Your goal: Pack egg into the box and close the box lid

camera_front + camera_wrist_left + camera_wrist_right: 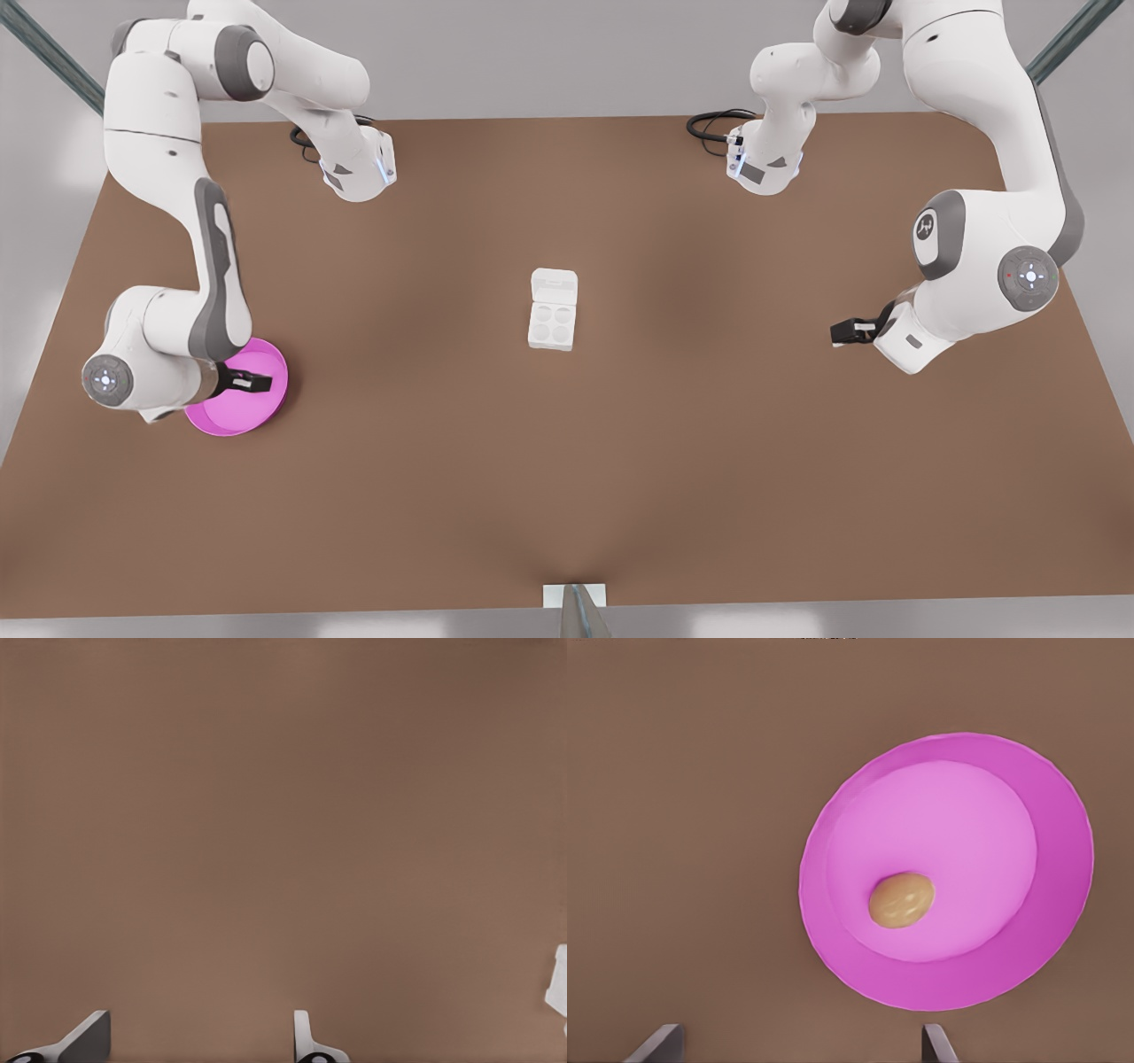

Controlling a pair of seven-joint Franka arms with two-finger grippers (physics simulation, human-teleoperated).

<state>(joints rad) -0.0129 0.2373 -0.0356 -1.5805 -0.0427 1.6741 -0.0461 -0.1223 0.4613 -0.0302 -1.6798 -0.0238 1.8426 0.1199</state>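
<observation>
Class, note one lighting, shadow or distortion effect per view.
Front view: the table edges run straight, no clear wide-lens warp; right pincer over the pink dish, left pincer waits over bare table. Right wrist view: the egg casts hardly any shadow. Left wrist view: flat, even light.

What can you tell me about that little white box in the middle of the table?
The box is a small white carton, plastic-looking, lying open on the brown table. Its tray has four round cups, all empty. The box lid, a flat square flap with a raised rim, lies folded back flat beside the tray. Nothing touches it but the table.
</observation>
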